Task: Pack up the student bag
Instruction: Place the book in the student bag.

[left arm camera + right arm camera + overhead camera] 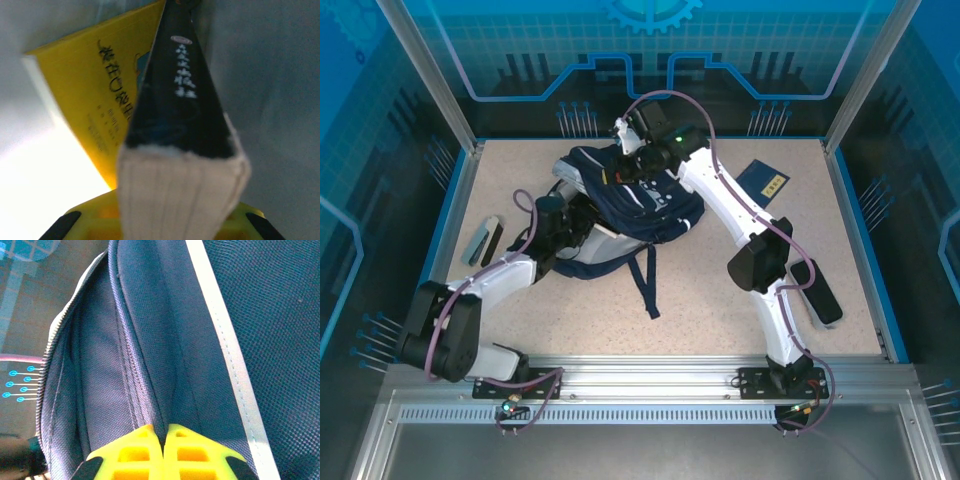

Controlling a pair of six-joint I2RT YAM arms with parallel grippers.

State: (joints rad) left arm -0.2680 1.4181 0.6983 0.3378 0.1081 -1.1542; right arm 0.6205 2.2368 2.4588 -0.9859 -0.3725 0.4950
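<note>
The left pincer (pixel 176 222) pinches a black book (pixel 182 110) at the end of its pages, with a yellow book (pixel 95 90) just beside it. The right pincer (pixel 163 442) is pressed together on a fold of the student bag (pixel 150 340). The bag lies mid-counter (pixel 720 310) toward the far side, with a dark blue booklet (pixel 765 182) to its right.

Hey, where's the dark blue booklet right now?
In the top view, the dark blue booklet lies flat on the table toward its far right corner, right of the student bag, with the right arm crossing between them.
</note>
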